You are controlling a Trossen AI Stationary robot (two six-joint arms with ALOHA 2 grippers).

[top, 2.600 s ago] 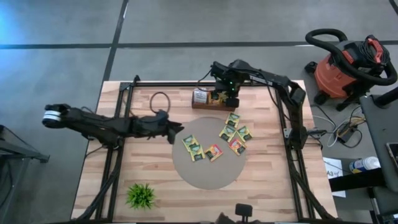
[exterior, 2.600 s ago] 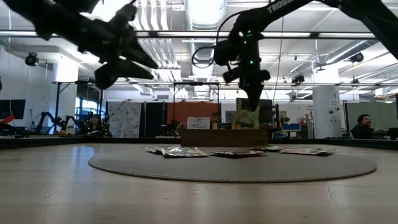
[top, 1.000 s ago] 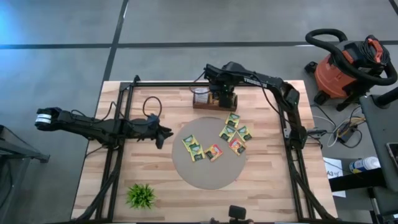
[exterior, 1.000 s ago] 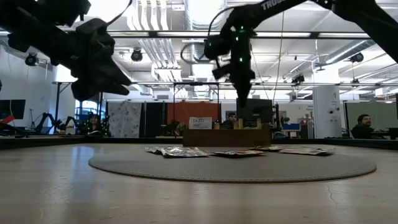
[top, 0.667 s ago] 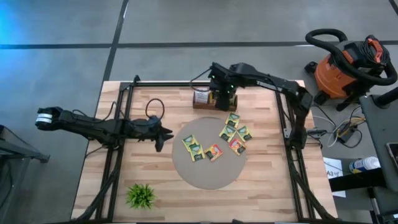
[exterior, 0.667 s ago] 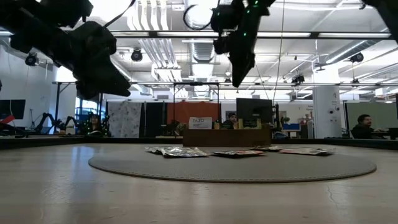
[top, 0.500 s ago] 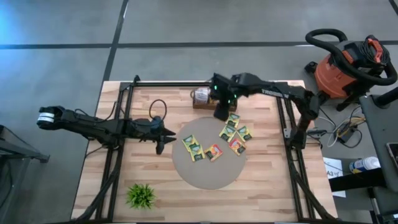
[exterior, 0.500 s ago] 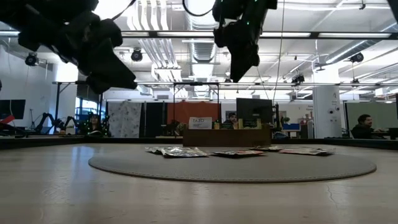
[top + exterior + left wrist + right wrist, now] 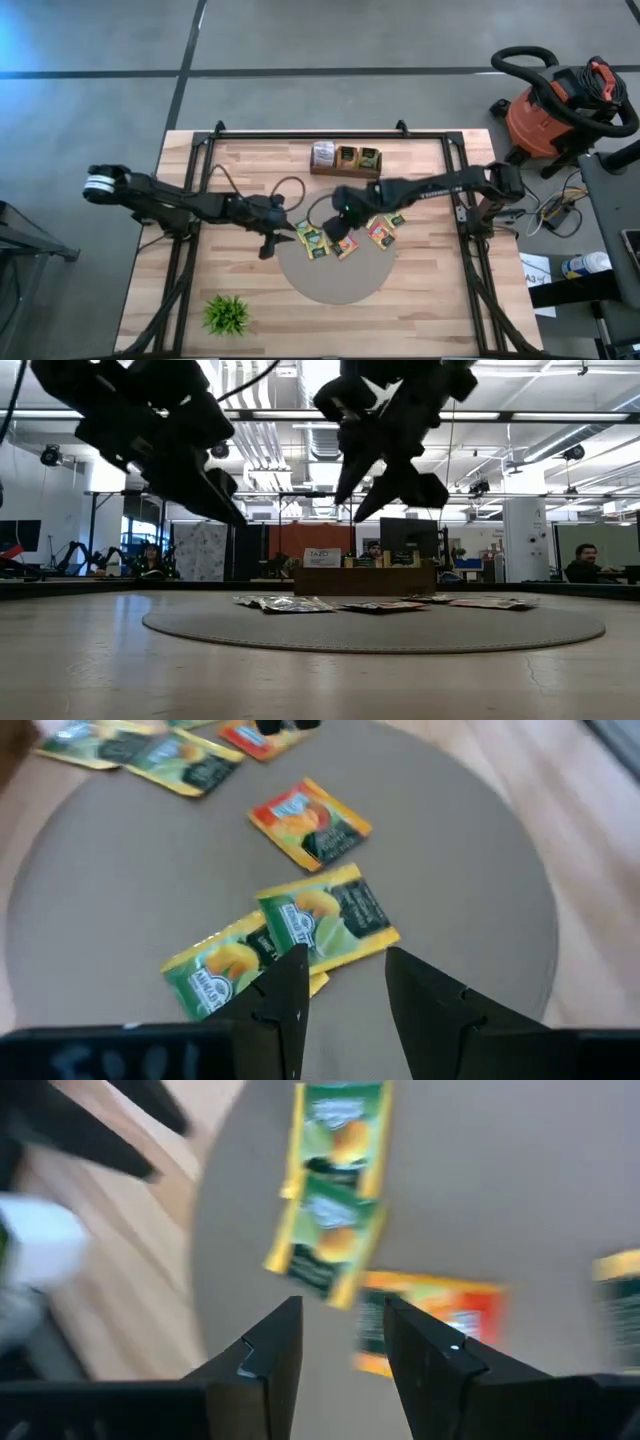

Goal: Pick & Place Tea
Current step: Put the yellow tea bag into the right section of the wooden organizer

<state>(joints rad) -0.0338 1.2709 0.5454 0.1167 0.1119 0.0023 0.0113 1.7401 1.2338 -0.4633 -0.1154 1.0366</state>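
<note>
Both arms hang over the round mat [image 9: 338, 285] with nothing in their claws. The right gripper [image 9: 340, 228] hovers above the middle of the mat, fingers apart and empty; its wrist view shows two overlapping green sachets [image 9: 333, 1188] and an orange sachet [image 9: 432, 1323] just beyond the fingertips. The left gripper [image 9: 268, 243] sits at the mat's left edge, fingers also apart and empty — its wrist camera looks at a slant on the same green pair [image 9: 285, 940], with the orange one lying a little farther off.

As for the tea: a wooden tray [image 9: 345, 170] at the far edge of the table holds a few sachets standing upright in its slots, so I judge that some of the job is done. The rest lie flat on the mat — the green pair left of centre, the orange sachet beside them, and a small cluster [image 9: 381, 222] toward the right side, partly hidden under the right arm. That leaves roughly half a dozen to move, though the exact count cannot be read.

The next pick looks likely to be the green pair or the orange sachet. Both grippers are crowding the same spot, so a clash is a risk. A small plant [image 9: 227, 314] stands well apart, near the table's front left corner.
</note>
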